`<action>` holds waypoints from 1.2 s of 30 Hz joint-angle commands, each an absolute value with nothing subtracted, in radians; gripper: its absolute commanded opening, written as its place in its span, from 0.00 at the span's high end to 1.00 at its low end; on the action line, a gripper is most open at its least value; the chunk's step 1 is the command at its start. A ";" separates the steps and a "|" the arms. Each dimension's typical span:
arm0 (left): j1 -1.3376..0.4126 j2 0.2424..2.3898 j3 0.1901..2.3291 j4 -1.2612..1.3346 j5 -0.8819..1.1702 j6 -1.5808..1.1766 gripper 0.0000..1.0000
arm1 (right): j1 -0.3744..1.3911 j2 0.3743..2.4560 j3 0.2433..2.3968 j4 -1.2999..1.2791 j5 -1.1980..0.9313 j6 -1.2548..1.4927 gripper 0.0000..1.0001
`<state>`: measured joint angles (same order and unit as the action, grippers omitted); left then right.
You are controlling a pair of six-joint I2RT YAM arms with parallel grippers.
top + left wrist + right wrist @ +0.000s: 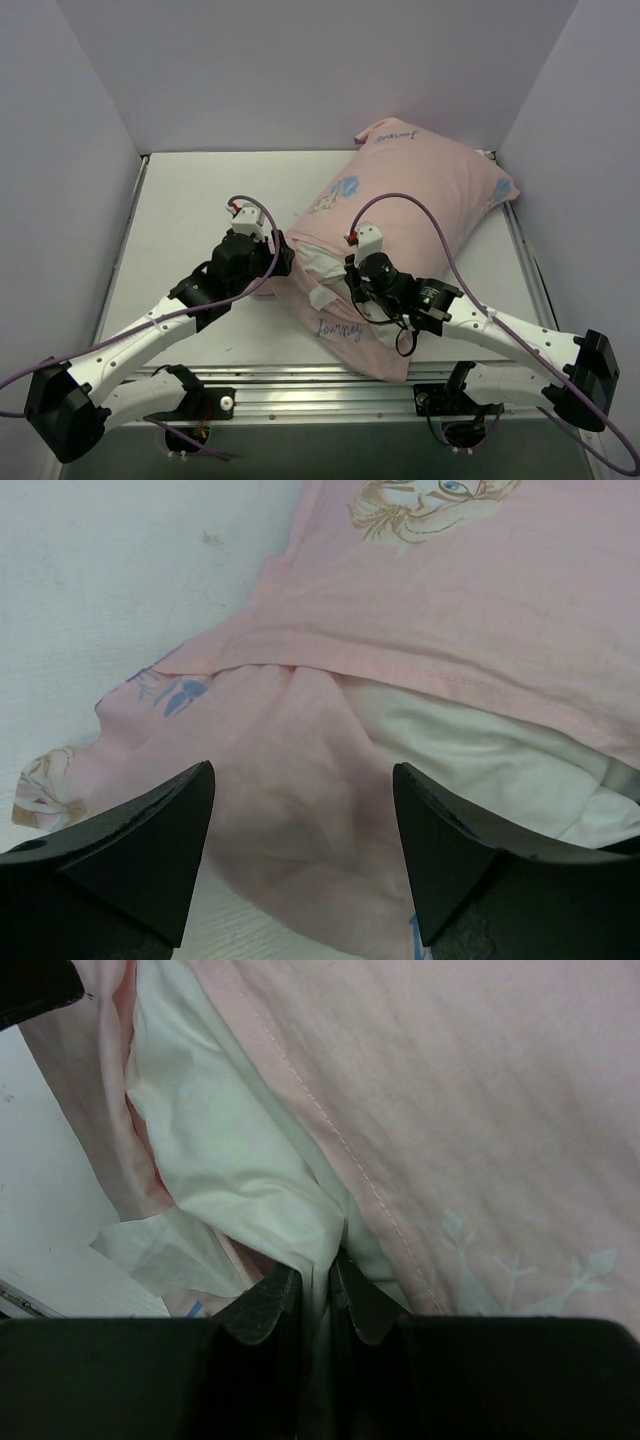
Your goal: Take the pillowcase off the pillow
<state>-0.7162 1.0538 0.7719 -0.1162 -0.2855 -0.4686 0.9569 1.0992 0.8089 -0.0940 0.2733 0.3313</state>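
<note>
**The pillowcase** [420, 190], thin pale pink fabric with a stitched hem, faint leafy sprigs and a blonde cartoon face, lies plump and stuffed on a diagonal across the right half of the white table [190, 200]. Its closed end sits toward the far right. Its open mouth faces the near centre, and blue script runs along its near flank. At the mouth the pillow [318, 262] bulges out, plain white and creased, with a small white tag [325, 298] at its exposed edge.

Your right gripper [318, 1290] is pinched almost closed on a fold of that white pillow fabric, just beside the pink hem. Its dark wedge fingers [262, 1308] have only cloth between them. The right arm reaches in from its base at the near right, crossing the near side of the pillowcase, with the wrist pointing left toward the mouth.

Your left gripper [300, 820] is spread wide and holds nothing. Its two black tapered fingers [150, 850] hang over a slack, rumpled flap of pink cloth at the lower lip of the mouth. The left arm stretches diagonally inward from the near left corner with its wrist aimed right at the opening, so the two grippers face each other across the exposed white.

Purple cables [400, 196] loop from each wrist. A ribbed metal rail [320, 395] runs along the table's near edge, and plain pale walls [300, 70] close it in on three sides.
</note>
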 commanded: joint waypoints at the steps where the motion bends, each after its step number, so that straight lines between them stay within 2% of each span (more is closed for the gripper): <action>1: -0.735 1.095 0.831 -0.042 -0.305 -0.534 0.20 | 0.974 1.124 0.827 -0.023 0.360 0.325 1.00; 6: -0.776 1.173 0.867 -0.041 -0.348 -0.581 0.20 | 1.005 1.158 0.834 -0.028 0.432 0.336 1.00; 10: -0.785 1.238 0.844 -0.098 -0.452 -0.630 0.25 | 1.012 1.143 0.842 -0.046 0.480 0.348 1.00; 14: -0.785 1.232 0.747 -0.139 -0.593 -0.745 0.44 | 1.011 1.100 0.841 -0.067 0.500 0.348 1.00; 15: -0.782 1.226 0.730 -0.150 -0.647 -0.762 0.52 | 1.011 1.085 0.841 -0.075 0.512 0.348 1.00; 17: -0.779 1.212 0.697 -0.176 -0.681 -0.784 0.56 | 1.003 1.069 0.841 -0.101 0.555 0.356 1.00; 27: -0.681 1.140 0.611 -0.212 -0.606 -0.807 0.64 | 0.894 0.983 0.847 -0.190 0.624 0.437 1.00; 30: -0.672 1.124 0.597 -0.213 -0.583 -0.808 0.69 | 0.874 0.971 0.853 -0.199 0.612 0.449 1.00; 31: -0.670 1.124 0.592 -0.204 -0.575 -0.810 0.72 | 0.871 0.965 0.854 -0.190 0.608 0.449 1.00; 35: -0.654 1.146 0.580 -0.149 -0.513 -0.802 0.97 | 0.868 0.946 0.874 -0.181 0.569 0.445 1.00; 36: -0.650 1.158 0.577 -0.137 -0.500 -0.802 0.98 | 0.868 0.939 0.879 -0.183 0.558 0.445 1.00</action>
